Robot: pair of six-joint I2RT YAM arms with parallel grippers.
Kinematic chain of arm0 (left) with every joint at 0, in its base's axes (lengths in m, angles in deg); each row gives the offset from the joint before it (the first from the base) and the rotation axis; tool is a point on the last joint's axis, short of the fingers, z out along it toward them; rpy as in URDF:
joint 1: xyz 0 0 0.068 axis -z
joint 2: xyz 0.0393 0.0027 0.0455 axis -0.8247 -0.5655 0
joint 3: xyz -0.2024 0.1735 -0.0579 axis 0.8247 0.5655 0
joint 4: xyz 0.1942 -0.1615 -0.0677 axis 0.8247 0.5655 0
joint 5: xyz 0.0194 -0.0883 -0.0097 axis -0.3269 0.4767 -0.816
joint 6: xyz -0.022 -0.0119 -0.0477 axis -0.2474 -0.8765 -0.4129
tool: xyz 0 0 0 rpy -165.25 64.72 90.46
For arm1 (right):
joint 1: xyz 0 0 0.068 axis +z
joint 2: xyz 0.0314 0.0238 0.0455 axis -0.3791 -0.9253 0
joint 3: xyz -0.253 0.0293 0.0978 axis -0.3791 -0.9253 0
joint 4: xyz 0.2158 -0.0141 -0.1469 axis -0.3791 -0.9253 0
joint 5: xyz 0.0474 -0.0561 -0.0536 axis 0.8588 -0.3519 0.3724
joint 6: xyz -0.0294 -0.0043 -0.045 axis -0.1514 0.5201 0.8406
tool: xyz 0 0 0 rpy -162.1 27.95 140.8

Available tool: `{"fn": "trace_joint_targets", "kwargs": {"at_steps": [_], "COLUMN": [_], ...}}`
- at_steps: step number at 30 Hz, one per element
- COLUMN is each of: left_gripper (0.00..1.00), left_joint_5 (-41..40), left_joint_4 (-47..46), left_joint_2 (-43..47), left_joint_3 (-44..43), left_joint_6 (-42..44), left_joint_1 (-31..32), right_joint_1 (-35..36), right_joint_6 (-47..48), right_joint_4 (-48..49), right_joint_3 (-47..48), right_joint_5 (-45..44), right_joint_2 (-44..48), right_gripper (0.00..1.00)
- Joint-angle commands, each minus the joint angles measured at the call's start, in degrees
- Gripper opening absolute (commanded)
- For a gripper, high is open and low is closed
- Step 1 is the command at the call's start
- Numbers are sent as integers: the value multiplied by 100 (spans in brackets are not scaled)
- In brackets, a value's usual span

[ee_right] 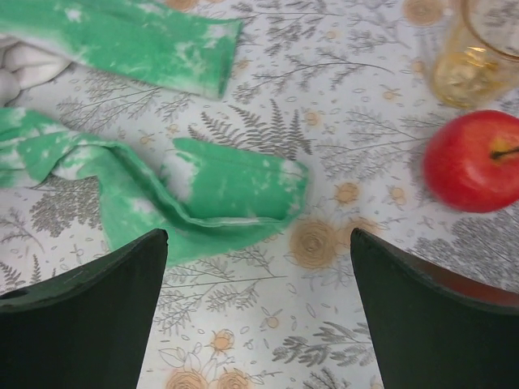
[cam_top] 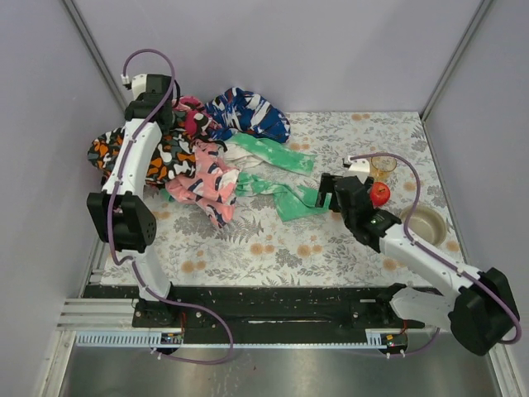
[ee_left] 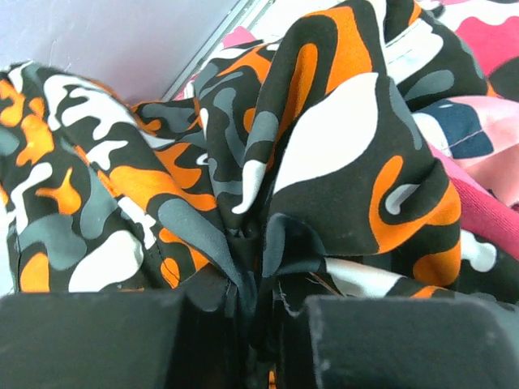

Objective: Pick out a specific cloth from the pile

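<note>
The pile point(cam_top: 207, 149) of bright cloths lies at the back left of the table. My left gripper point(ee_left: 259, 304) is shut on a bunched fold of the orange, black and white camouflage cloth point(ee_left: 324, 146), at the pile's left end point(cam_top: 161, 116). My right gripper point(ee_right: 259, 243) hangs open over the right end of the mint-green cloth point(ee_right: 219, 186), with nothing between its fingers. A pale white fold point(ee_right: 20, 65) shows at the left edge of the right wrist view. I cannot tell whether it is the cloth.
A red apple point(cam_top: 379, 193), an amber glass point(cam_top: 382, 168) and a pale bowl point(cam_top: 424, 225) stand close to the right arm. A blue-white-red cloth point(cam_top: 248, 112) and a pink floral cloth point(cam_top: 207, 182) lie in the pile. The left wall runs close beside the pile.
</note>
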Motion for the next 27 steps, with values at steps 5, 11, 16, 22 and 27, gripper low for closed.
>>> {"fn": "trace_joint_targets", "kwargs": {"at_steps": [5,11,16,22,27], "left_gripper": [0,0,0,0,0], "left_joint_5": [625,837,784,845,845], "left_joint_4": [-536,-940,-1019,-1090,-1125], "left_joint_2": [-114,70,158,158,123], "left_joint_3": [326,932,1074,1153,1232], "left_joint_6": [-164,-147,-147,-147,-165], "left_joint_1": [-510,-642,-712,-844,-888], "right_joint_1": [4,-5,-5,13,48], "right_joint_6": [-19,-686,-1642,-2585,-2691], "right_joint_4": [1325,1440,1650,2126,2293], "right_joint_3": [1435,3227,4459,5154,5673], "right_joint_5": [1974,2678,3169,3303,3320], "right_joint_2": [-1937,-3968,-5410,-6598,-7196], "right_gripper": [99,99,98,98,97]}}
